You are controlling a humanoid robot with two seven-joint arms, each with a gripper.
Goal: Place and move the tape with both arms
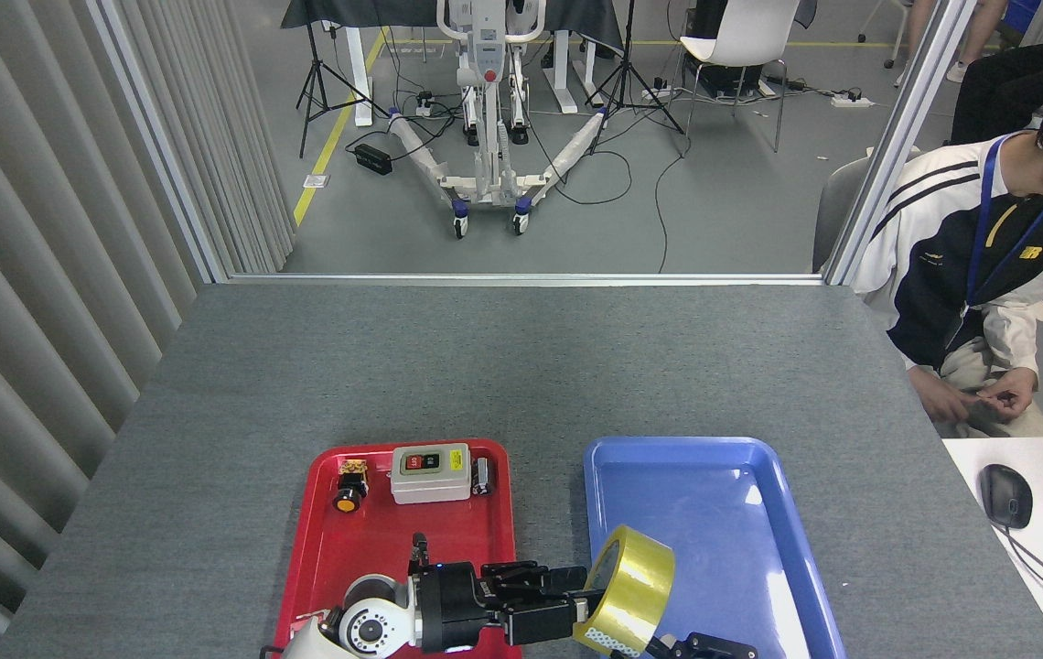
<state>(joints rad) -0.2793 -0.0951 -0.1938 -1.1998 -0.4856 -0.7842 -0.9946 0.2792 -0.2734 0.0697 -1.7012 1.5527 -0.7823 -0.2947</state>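
- the left gripper [576,611] has its jaws clamped on the tape [629,590], gripping through the core and rim; the roll stands tilted on edge, held over the near left corner of the blue tray [782,513].
- the right gripper [700,648] only peeps in at the bottom edge, just beside the roll — too little shows, so i cannot tell if its jaws are apart or together.
- the step in hand looks like a handover or a set-down into the blue tray. to do it well, hold the roll steady and clear of the tray's rim, and let go only when the other jaws have a firm grip or the roll rests flat.
- the roll may run away if dropped on edge — better laid flat.
- the red tray [366,540] sits just beside on the table [503,366], with a switch box [430,472], a yellow push button [349,499] and a small metal part [483,475] at its far end, well apart from the tape.
- a person [988,265] sits past the table's right edge, out of the way.
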